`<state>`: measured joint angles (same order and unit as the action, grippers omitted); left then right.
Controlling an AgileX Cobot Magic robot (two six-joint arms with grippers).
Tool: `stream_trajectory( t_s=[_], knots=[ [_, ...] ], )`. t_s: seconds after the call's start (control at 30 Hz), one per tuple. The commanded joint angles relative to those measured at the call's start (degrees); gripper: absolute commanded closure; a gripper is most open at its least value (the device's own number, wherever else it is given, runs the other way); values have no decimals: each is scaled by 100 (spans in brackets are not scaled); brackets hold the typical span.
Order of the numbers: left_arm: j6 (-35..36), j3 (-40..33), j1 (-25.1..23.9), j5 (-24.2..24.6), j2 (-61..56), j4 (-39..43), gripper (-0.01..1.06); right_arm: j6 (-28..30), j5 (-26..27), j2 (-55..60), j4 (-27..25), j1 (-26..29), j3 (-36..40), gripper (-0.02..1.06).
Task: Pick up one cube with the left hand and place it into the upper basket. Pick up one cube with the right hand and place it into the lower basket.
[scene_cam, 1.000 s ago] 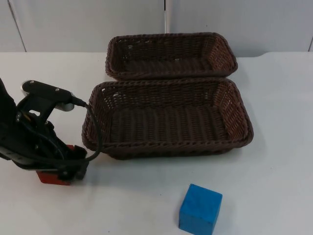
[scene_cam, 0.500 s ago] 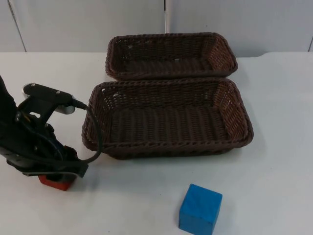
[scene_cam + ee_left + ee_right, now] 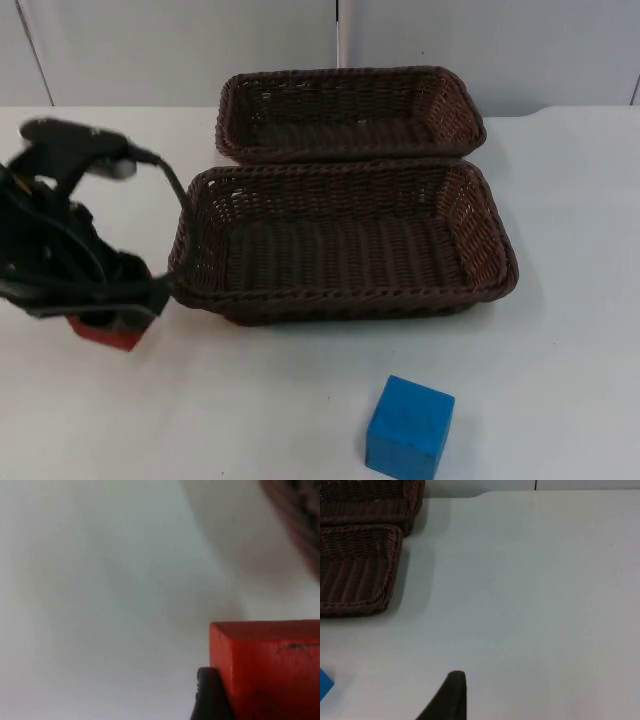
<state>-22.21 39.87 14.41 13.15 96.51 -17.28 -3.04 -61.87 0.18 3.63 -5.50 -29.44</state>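
Top view, starting nearest me: I see the blue cube sitting alone on the white table at the lower middle of the frame, well apart from both baskets. Further up at the left edge, my left gripper is pinching the red cube, whose red face peeks out beneath the black arm, just beside the lower basket's left end. From the left wrist I see the red cube pressed against one black fingertip, so I read the fingers as clamped on it, with white table beyond. I cannot tell whether the cube touches the table. At the centre of the top view lies the lower basket, a dark brown wicker tray, and behind it, touching its far rim, the upper basket against the grey wall. From the right wrist I see one fingertip of my right gripper over bare table, waiting; I cannot tell how its fingers stand.
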Motion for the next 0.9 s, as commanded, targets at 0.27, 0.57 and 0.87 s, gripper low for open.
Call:
stream_trajectory(
  t_s=[0.27, 0.57, 0.87],
  knots=[
    [66, -4, 22, 177, -1338, -163, 105, 13, 3, -18, -12, 32, -9, -1],
    [66, -4, 22, 156, -2224, -177, 105, 13, 3, -18, -12, 32, -9, -1],
    [66, -4, 22, 156, -2224, -177, 105, 13, 3, -18, -12, 32, -9, -1]
  ],
)
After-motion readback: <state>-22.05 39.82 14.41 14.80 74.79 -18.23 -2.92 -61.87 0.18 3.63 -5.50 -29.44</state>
